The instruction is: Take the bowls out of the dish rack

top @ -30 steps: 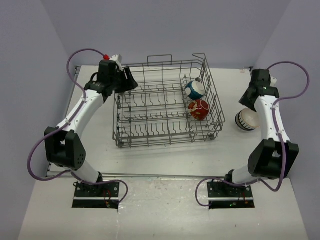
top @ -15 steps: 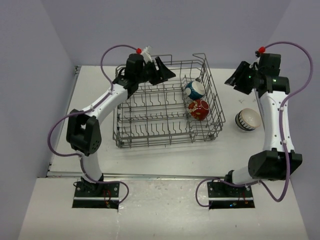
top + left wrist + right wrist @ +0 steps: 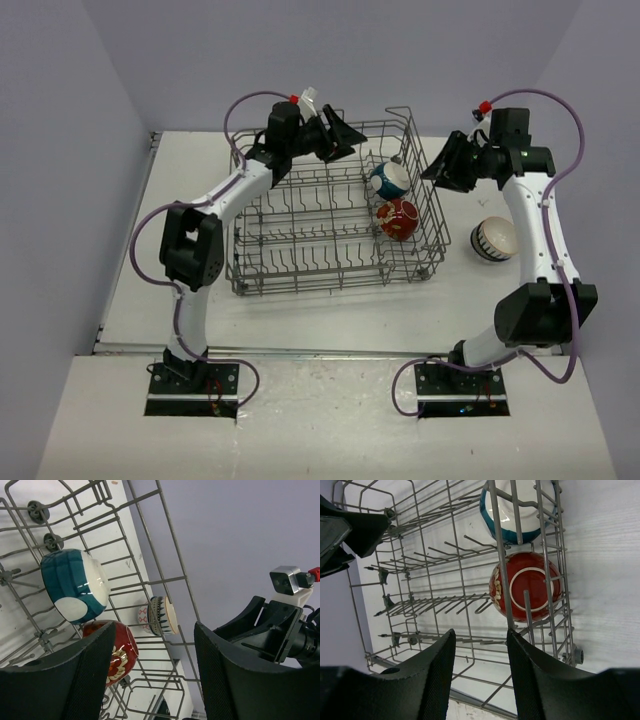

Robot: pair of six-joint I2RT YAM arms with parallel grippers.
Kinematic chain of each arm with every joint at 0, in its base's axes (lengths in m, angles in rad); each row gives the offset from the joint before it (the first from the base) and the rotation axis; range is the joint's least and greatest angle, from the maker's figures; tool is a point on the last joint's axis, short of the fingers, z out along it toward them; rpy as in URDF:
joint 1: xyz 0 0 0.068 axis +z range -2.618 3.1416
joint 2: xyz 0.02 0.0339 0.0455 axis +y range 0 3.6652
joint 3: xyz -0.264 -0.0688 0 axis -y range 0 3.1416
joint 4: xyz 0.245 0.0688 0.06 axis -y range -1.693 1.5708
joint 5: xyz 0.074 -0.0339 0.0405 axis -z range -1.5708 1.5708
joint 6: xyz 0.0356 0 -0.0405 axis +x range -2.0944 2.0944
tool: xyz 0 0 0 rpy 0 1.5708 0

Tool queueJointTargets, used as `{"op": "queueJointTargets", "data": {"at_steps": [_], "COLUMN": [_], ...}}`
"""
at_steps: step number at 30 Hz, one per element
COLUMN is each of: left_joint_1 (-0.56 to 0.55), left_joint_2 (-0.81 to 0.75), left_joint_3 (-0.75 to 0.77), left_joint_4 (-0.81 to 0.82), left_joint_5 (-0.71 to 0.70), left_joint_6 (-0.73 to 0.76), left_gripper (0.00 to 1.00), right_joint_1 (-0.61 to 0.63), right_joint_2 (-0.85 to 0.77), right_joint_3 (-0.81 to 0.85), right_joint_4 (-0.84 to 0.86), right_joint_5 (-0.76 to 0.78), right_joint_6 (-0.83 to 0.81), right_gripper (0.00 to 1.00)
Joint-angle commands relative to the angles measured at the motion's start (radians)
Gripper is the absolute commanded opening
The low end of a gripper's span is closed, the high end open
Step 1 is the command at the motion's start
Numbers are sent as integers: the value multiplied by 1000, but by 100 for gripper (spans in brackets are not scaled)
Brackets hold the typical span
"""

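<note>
The grey wire dish rack stands mid-table. A teal-white bowl and a red patterned bowl stand on edge in its right end. A white bowl with dark stripes sits on the table right of the rack. My left gripper is open and empty above the rack's far edge. My right gripper is open and empty at the rack's far right corner. The left wrist view shows the teal bowl, red bowl and striped bowl. The right wrist view shows the teal bowl and red bowl. The other bowls are out of view.
The rack's raised wire side stands between my right gripper and the bowls. The right arm's wrist camera shows beyond my left gripper. Grey walls enclose the table on three sides.
My left gripper swung right from the rack's far left corner along its far edge. My right gripper swung left from above the striped bowl to the rack's far right corner.
</note>
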Motion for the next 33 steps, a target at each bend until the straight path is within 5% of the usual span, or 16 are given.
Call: {"op": "queueJointTargets", "data": {"at_steps": [1,33], "left_joint_1": [-4,-22], "left_joint_2": [23,76], "left_joint_3": [45,0], "left_joint_4": [45,-65], "left_joint_5": [50,7], "left_joint_6": [-23,97], "left_gripper": [65,65], "right_joint_1": [1,-16], "right_joint_2": [-18,-39], "right_joint_3": [-23,-57], "right_joint_4": [6,18], "right_joint_5": [9,100], "right_joint_6": [-23,-39], "right_gripper": [47,43]}}
